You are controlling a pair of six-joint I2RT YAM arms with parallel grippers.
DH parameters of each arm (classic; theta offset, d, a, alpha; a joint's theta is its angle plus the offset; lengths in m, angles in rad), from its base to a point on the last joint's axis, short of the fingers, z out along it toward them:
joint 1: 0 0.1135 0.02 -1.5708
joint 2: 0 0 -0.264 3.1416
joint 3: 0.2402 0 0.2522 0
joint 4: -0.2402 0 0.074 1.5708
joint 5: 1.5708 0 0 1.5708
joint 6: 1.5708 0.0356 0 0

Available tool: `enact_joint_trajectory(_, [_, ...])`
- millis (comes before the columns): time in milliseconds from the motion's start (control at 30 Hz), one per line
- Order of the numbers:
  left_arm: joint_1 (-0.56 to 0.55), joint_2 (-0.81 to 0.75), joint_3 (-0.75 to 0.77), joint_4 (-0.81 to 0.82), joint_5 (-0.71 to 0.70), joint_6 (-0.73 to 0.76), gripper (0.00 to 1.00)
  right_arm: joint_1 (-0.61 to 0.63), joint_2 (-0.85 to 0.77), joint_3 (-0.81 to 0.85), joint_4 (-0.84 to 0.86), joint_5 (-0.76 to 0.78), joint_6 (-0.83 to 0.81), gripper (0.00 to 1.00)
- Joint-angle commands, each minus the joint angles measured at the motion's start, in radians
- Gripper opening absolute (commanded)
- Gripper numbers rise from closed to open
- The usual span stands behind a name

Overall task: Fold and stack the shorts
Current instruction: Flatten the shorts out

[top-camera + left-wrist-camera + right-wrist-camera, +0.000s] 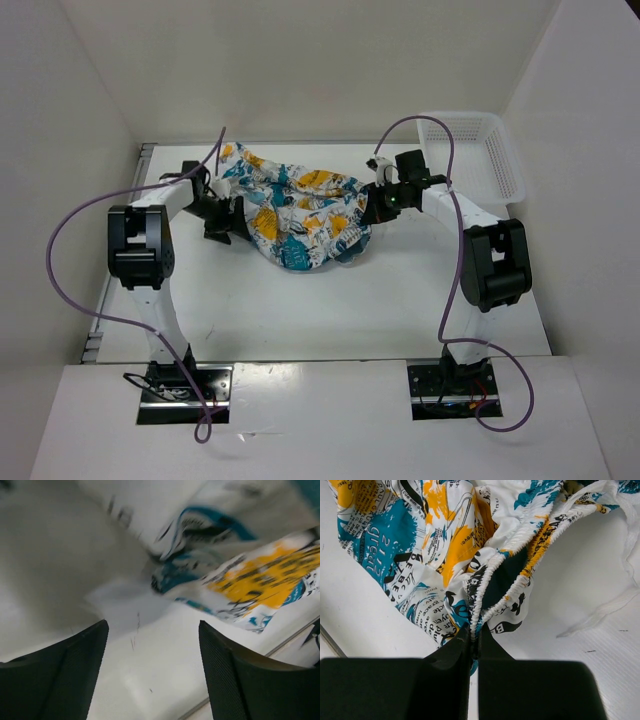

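Top external view: we see the shorts (pixel 300 215) bunched in a heap on the bench (pixel 300 310) between both arms, with the white mesh basket (pixel 478 160) at the far right.
Left wrist view: only here do we see the left pincer (pixel 152 630) gaping wide with nothing between its fingers; the blurred shorts lie just beyond.
Right wrist view: only here do we see the right pincer (pixel 474 642) clamped on the elastic waistband (pixel 479 587), with a white drawstring (pixel 600 612) trailing on the bench.

One pair of shorts (pixel 300 215), one basket (pixel 503 150), two grippers (pixel 152 630) (pixel 474 632).
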Motion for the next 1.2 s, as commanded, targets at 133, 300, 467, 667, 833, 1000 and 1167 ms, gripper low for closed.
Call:
enact_joint_trajectory(133, [-0.054,0.070,0.113,0.063,0.135,0.004,0.83,-0.004,-0.025,0.011,0.008,0.020,-0.037,0.00])
enact_joint_trajectory(300, [-0.091,0.112,0.086,0.063,0.135,0.004,0.76,-0.004,-0.025,-0.008,0.008,0.020,-0.037,0.00])
enact_joint_trajectory(467, [-0.120,0.153,0.115,0.029,0.198,0.004,0.49,-0.004,-0.025,0.011,0.008,0.029,-0.046,0.00])
enact_joint_trajectory(667, [-0.107,0.115,0.139,-0.002,0.171,0.004,0.01,-0.004,-0.034,0.046,-0.003,0.047,-0.055,0.00])
enact_joint_trajectory(833, [0.034,0.040,0.373,-0.078,0.016,0.004,0.00,-0.004,-0.011,0.234,0.008,0.057,-0.002,0.00])
enact_joint_trajectory(1000, [0.107,-0.012,0.874,-0.141,-0.095,0.004,0.00,-0.004,0.056,0.625,0.026,0.136,0.051,0.00])
enact_joint_trajectory(1167, [0.068,-0.152,0.768,-0.141,-0.104,0.004,0.00,-0.004,0.003,0.654,0.016,0.095,0.061,0.00])
